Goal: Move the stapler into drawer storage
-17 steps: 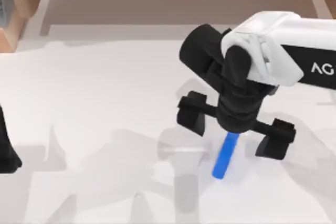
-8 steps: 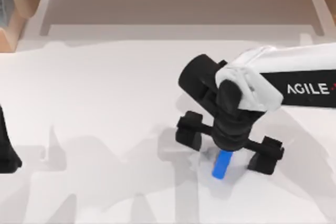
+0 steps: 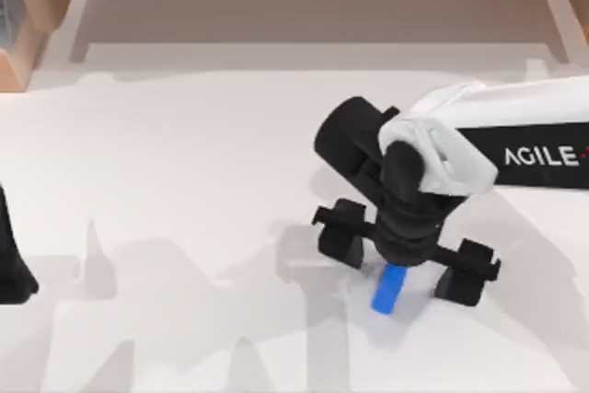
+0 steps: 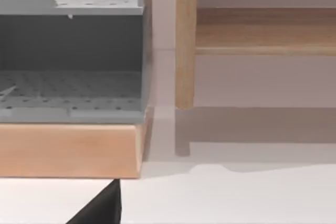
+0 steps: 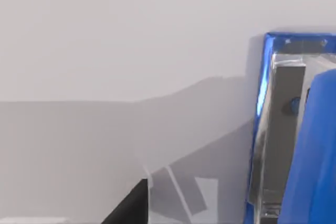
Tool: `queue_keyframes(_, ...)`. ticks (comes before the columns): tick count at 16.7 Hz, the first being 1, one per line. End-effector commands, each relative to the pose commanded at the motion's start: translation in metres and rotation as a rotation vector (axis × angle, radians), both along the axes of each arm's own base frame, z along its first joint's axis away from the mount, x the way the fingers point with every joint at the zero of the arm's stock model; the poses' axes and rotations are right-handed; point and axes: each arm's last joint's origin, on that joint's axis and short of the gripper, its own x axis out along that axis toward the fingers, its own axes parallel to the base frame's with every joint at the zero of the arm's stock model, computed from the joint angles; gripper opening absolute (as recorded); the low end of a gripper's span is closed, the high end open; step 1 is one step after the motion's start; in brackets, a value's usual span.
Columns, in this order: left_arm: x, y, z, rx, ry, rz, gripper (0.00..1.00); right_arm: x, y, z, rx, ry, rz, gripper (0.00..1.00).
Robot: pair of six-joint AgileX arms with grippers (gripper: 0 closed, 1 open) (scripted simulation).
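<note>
On the white table (image 3: 184,163), right of centre, lies the stapler (image 3: 387,288), a small blue bar partly hidden beneath my right hand (image 3: 409,264), whose fingers (image 3: 342,232) stand spread wide to either side of it, not touching. From the right wrist the stapler (image 5: 294,129) appears close up (blue body, silvery metal inner strip). My left arm (image 3: 11,260) sits parked at the table's left edge. Its wrist view faces a grey perforated drawer unit (image 4: 71,56) in a wooden frame (image 4: 71,148).

White-shelled right arm (image 3: 497,149) lettered "AGILE", ending in a black wrist and jaws.
</note>
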Motion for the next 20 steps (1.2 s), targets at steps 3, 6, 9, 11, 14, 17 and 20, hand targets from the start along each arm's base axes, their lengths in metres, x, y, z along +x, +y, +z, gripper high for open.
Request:
queue_keyframes(3, 0.0, 0.0, 0.0, 0.0, 0.0, 0.0, 1.0, 0.0, 0.0, 0.0, 0.0, 0.0, 0.0, 0.4)
queue_keyframes(6, 0.0, 0.0, 0.0, 0.0, 0.0, 0.0, 1.0, 0.0, 0.0, 0.0, 0.0, 0.0, 0.0, 0.17)
queue_keyframes(9, 0.0, 0.0, 0.0, 0.0, 0.0, 0.0, 1.0, 0.0, 0.0, 0.0, 0.0, 0.0, 0.0, 0.0)
queue_keyframes(11, 0.0, 0.0, 0.0, 0.0, 0.0, 0.0, 1.0, 0.0, 0.0, 0.0, 0.0, 0.0, 0.0, 0.0)
queue_keyframes(14, 0.0, 0.0, 0.0, 0.0, 0.0, 0.0, 1.0, 0.0, 0.0, 0.0, 0.0, 0.0, 0.0, 0.0)
queue_keyframes(17, 0.0, 0.0, 0.0, 0.0, 0.0, 0.0, 1.0, -0.002, -0.001, 0.007, -0.005, -0.006, 0.011, 0.0)
queue_keyframes(20, 0.0, 0.0, 0.0, 0.0, 0.0, 0.0, 1.0, -0.001, 0.0, 0.017, -0.002, -0.011, 0.011, 0.0)
